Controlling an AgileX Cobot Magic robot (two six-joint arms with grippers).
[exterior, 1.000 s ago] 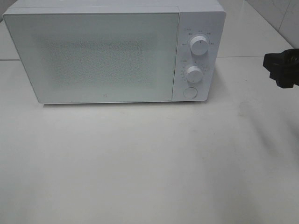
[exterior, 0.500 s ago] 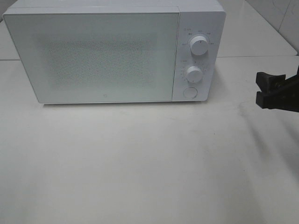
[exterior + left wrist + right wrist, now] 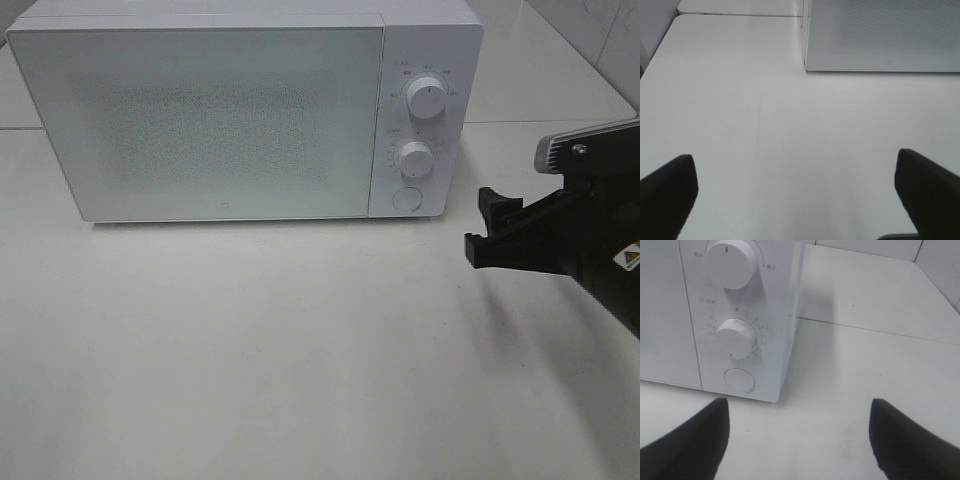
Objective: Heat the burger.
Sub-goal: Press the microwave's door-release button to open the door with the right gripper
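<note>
Microwave (image 3: 200, 120) boxy and white, smooth pale table (image 3: 300, 350), left fingers (image 3: 667, 195) spread, right fingers (image 3: 497, 205) spread

Bright, washed-out — soft shadows; hazy

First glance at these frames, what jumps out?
A big white microwave fills the back of the pale table, door shut, with two knobs and a round button down its right side. The black right gripper, jaws open and empty, juts in at the right edge, about level with that button.
</note>
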